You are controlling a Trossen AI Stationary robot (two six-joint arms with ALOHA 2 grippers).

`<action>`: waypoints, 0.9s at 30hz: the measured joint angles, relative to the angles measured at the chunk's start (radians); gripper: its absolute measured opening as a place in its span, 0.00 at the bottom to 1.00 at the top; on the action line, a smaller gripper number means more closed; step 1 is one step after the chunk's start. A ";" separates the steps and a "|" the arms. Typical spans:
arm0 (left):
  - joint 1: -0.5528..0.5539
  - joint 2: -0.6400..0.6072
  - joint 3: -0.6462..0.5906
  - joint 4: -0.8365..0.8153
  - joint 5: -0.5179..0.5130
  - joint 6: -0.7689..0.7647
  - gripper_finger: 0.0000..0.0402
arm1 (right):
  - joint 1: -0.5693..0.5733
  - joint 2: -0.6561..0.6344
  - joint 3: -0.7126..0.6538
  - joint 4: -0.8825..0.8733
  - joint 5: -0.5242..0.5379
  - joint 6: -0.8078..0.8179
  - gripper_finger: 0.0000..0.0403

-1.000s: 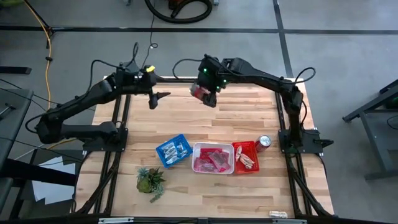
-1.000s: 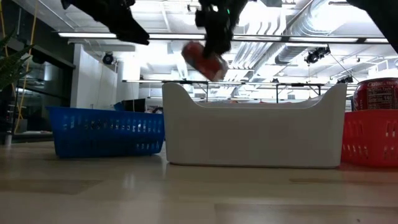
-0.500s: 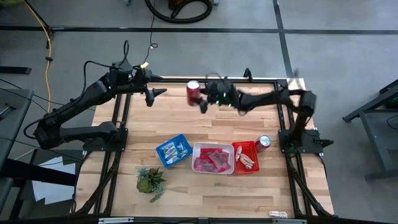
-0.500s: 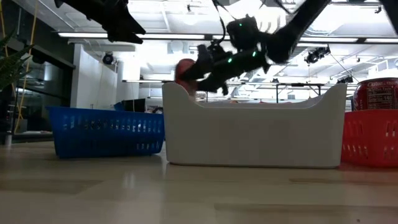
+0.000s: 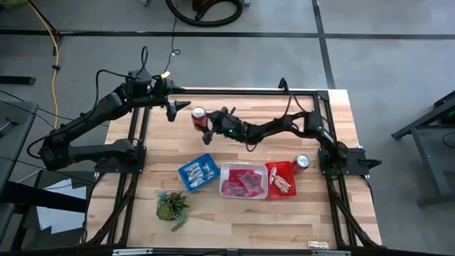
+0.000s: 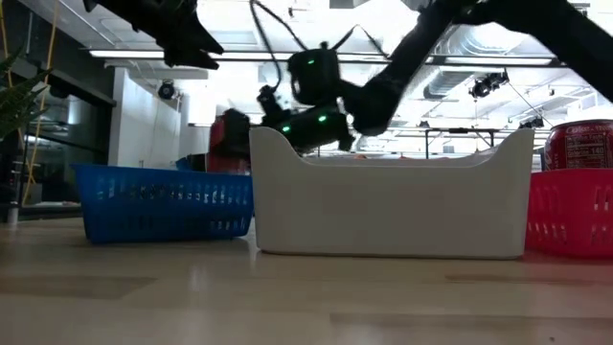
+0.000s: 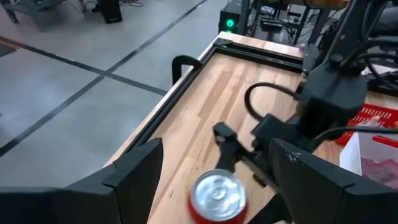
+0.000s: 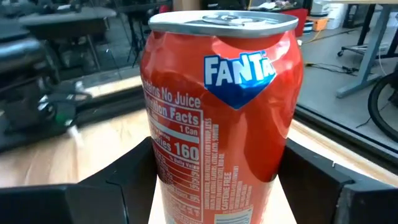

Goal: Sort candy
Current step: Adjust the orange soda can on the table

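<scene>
A red Fanta can [image 5: 199,117] stands upright over the far left part of the table, and my right gripper [image 5: 208,122] is shut on it. The can fills the right wrist view [image 8: 221,106] and shows behind the blue tray in the low view [image 6: 228,144]. My left gripper [image 5: 181,107] hangs open above the table's far left corner, just left of the can and apart from it; its view looks down on the can's top [image 7: 217,191]. Candy lies in the blue tray [image 5: 197,173], the white tray [image 5: 244,180] and the red tray [image 5: 280,178]. My right gripper pinches the can's round wall [image 8: 163,177], low on its body, between its two fingers [image 8: 124,183], one on each side. The fingers come at it nearly level from the table's right side. The can stands upright; it is held up off the table.
A second red can [image 5: 301,163] stands right of the red tray. A small green plant [image 5: 172,206] sits near the front left. Black frame rails [image 5: 138,135] run along the table's left, far and right edges. Bare wood lies between the held can and the trays.
My right gripper has come down with the can and gone toward the table's left edge, tipping from pointing down to nearly level. The can, tilted and high at first, now stands upright low over the table, close to my left gripper.
</scene>
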 joint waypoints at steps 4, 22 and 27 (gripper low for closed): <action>0.000 0.000 0.000 -0.023 0.000 0.000 0.69 | -0.001 0.099 0.114 -0.004 0.006 0.016 0.66; -0.001 0.000 0.000 -0.072 0.000 0.025 0.69 | 0.002 0.238 0.308 -0.209 0.069 0.014 0.69; -0.001 0.000 0.000 -0.070 0.000 0.036 0.69 | 0.004 0.239 0.306 -0.188 0.073 0.055 0.73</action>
